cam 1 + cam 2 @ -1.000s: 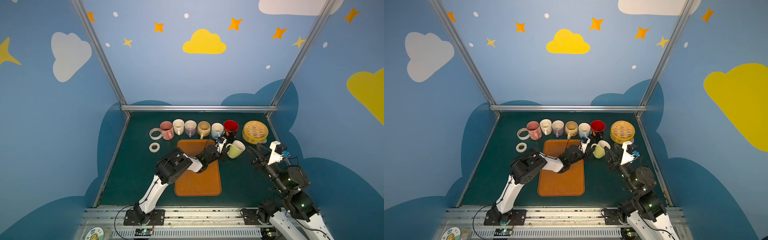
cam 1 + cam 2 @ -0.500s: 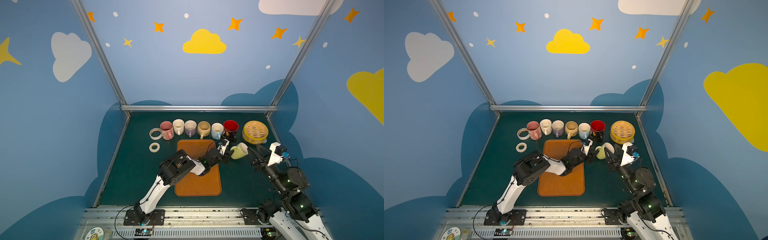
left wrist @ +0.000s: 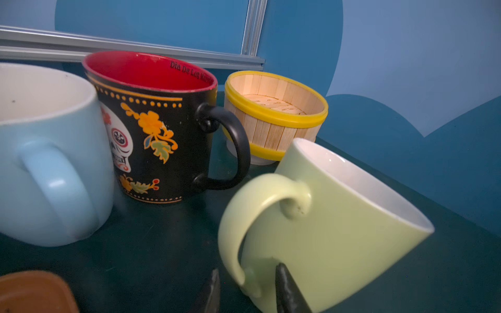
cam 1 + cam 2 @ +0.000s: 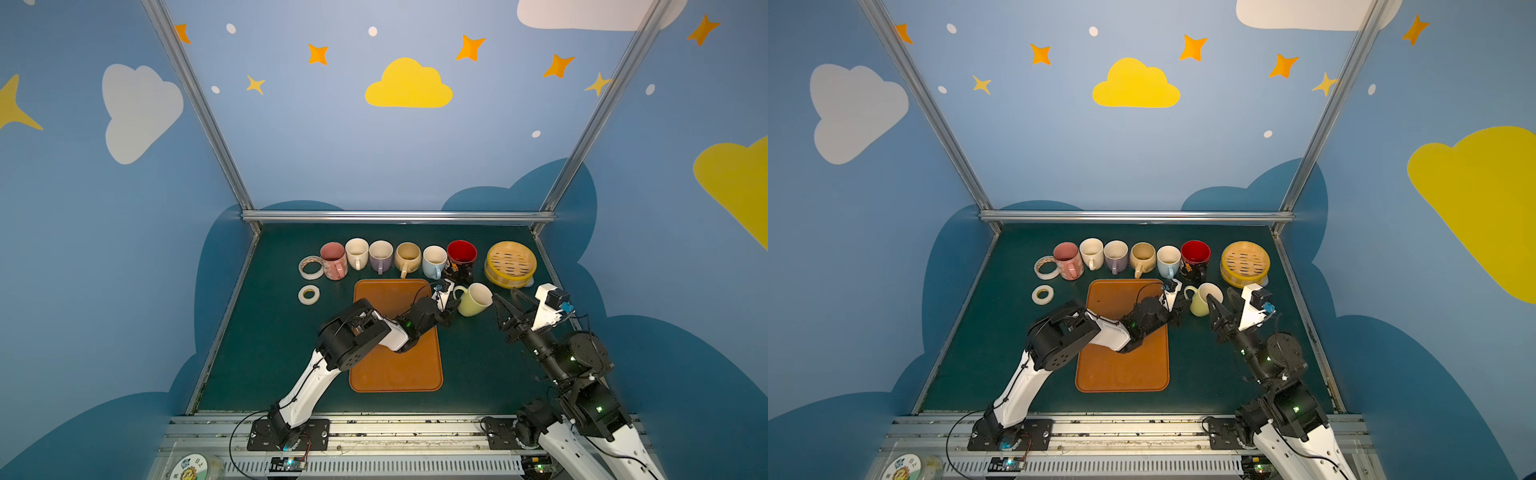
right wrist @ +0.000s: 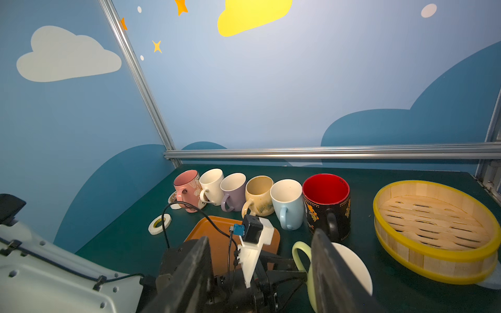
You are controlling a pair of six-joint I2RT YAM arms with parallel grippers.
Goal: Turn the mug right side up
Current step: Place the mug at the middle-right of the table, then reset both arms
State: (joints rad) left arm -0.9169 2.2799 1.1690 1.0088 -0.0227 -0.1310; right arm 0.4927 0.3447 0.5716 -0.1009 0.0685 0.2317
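The light green mug (image 4: 473, 300) (image 4: 1200, 301) is on the green table just right of the orange tray, leaning with its white mouth up and to the right. My left gripper (image 4: 452, 306) (image 3: 247, 271) is at the handle. Its jaws straddle the handle's lower root, one fingertip (image 3: 282, 279) against the mug wall, the other with a gap beside it. My right gripper (image 4: 503, 294) (image 5: 260, 235) stands open just right of the mug's mouth, holding nothing. In the right wrist view one finger (image 5: 325, 260) covers part of the mug (image 5: 352, 267).
Several upright mugs line the back, from a pink mug (image 4: 332, 258) to a light blue mug (image 4: 434, 261) and a black mug with red inside (image 4: 461, 257) right behind the green one. A bamboo steamer (image 4: 510, 264) is at back right, and two tape rolls (image 4: 308, 294) are left of the tray (image 4: 395, 357).
Half a second ago the mug lay further over toward the right; now it leans more upright. My left jaws have parted from their grip on the handle. The right gripper edged closer.
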